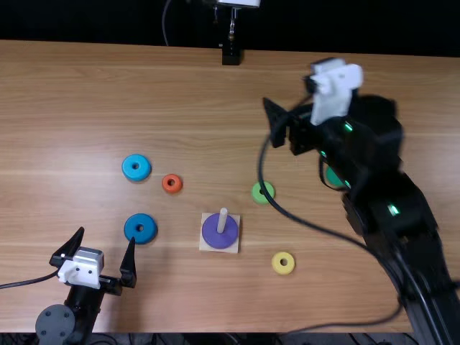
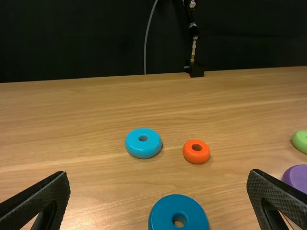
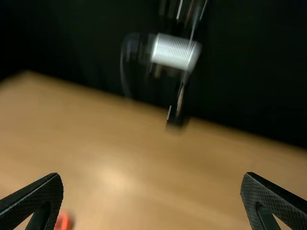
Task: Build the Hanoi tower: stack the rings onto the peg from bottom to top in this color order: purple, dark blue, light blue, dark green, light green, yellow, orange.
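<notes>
The top view shows the peg (image 1: 223, 218) standing through the purple ring (image 1: 210, 231).

Brn wood tbl (image 1: 172, 93) w/ 6 loose rings (image 1: 128, 169), sq peg base (image 1: 205, 245), blk stand (image 1: 231, 57)

That tan bench (image 1: 86, 108) has streaky grain; there's a purple ring (image 1: 211, 234), orange ring (image 1: 166, 186), yellow ring (image 1: 277, 266), light blue ring (image 1: 127, 170), darker blue ring (image 1: 131, 232), light green ring (image 1: 256, 193), darker green ring (image 1: 333, 177).
</notes>
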